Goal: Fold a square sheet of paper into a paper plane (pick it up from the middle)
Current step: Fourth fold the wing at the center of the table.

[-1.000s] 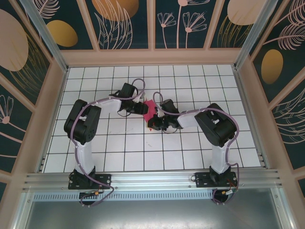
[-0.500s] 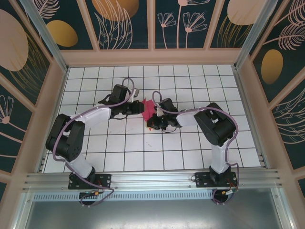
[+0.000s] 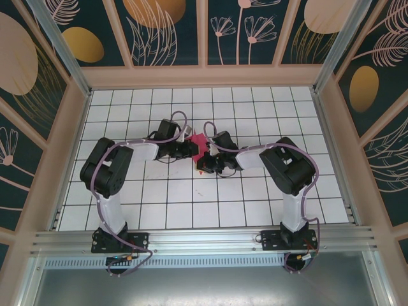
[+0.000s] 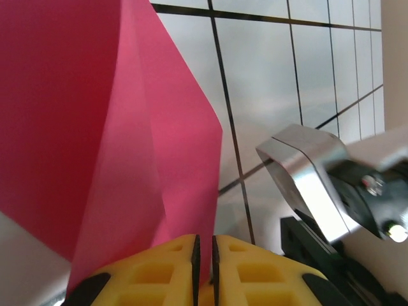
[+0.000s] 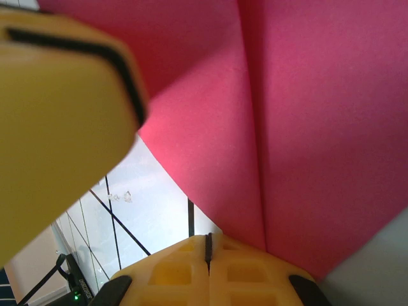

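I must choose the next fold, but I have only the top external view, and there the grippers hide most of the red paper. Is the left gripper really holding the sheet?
Observer: Yes. In the left wrist view the left gripper has its yellow fingers almost together, and the square sheet of paper goes down between them.
Operator: And the right one?
Observer: In its own wrist view the right gripper is shut too, and the sheet's lower edge meets its tips.
Operator: Is the paper flat or already folded?
Observer: Folded. A straight crease runs along the sheet down toward the right gripper.
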Tool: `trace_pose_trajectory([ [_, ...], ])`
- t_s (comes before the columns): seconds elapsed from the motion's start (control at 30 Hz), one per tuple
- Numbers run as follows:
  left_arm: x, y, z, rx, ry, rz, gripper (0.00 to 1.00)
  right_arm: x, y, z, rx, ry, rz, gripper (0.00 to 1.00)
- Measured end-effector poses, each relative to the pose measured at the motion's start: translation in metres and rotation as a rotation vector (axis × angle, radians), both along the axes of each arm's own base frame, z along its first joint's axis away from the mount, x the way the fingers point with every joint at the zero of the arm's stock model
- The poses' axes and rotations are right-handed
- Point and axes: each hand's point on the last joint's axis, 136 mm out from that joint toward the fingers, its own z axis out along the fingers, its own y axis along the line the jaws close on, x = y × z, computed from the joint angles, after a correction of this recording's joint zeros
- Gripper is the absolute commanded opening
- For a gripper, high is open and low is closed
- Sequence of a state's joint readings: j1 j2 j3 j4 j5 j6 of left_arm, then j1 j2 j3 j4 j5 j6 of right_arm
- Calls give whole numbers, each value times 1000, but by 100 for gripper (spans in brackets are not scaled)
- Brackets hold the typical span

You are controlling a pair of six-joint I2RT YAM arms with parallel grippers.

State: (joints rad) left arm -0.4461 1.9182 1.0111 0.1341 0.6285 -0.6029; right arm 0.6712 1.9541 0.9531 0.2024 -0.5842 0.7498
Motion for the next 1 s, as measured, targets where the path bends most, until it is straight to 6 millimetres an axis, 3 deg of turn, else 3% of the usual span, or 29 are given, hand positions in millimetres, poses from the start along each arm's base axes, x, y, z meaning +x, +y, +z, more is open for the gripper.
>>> trace_pose_trajectory([
  [0.4,14,-3,-23,35,-67,-30,18,0,0,0,0,0,1,0],
  [0.67,15,-4,-22,42,-110,-63,17,2,0,4,-2,-20,-3,2],
  [1.0,14,-4,-22,44,-129,-85,17,18,-3,39,34,-103,-48,1],
])
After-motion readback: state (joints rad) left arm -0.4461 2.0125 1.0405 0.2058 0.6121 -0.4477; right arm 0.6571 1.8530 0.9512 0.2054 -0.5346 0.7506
